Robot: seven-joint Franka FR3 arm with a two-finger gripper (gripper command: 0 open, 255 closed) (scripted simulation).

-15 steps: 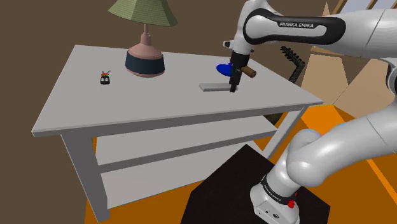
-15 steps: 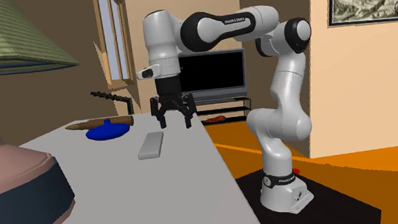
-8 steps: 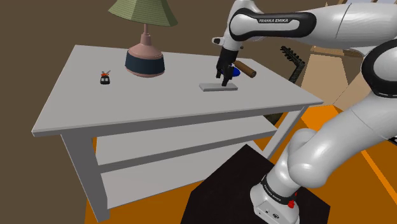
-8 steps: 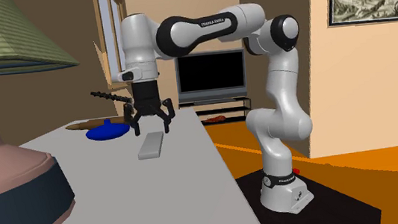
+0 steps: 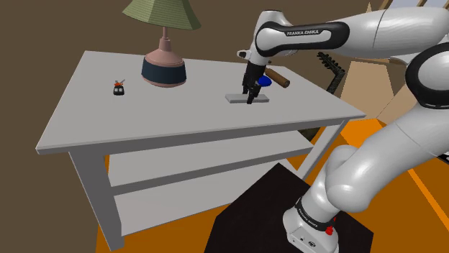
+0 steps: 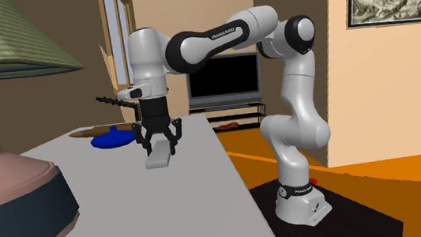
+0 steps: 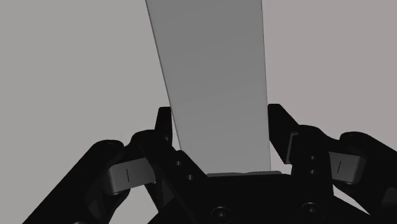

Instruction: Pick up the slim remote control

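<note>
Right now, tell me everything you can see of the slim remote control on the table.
The slim remote control is a plain light grey, flat, narrow slab with no buttons drawn. It lies flat on the grey table, near the blue dish. The open end effector sits over one end, with a finger beside each long edge. Whether they touch it is unclear.

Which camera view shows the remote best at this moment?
The wrist view: the grey remote runs long and flat between the open jaws, with both edges plain. In the shoulder view the remote is a thin slab partly behind the jaws. In the second exterior view its near end shows under them.
</note>
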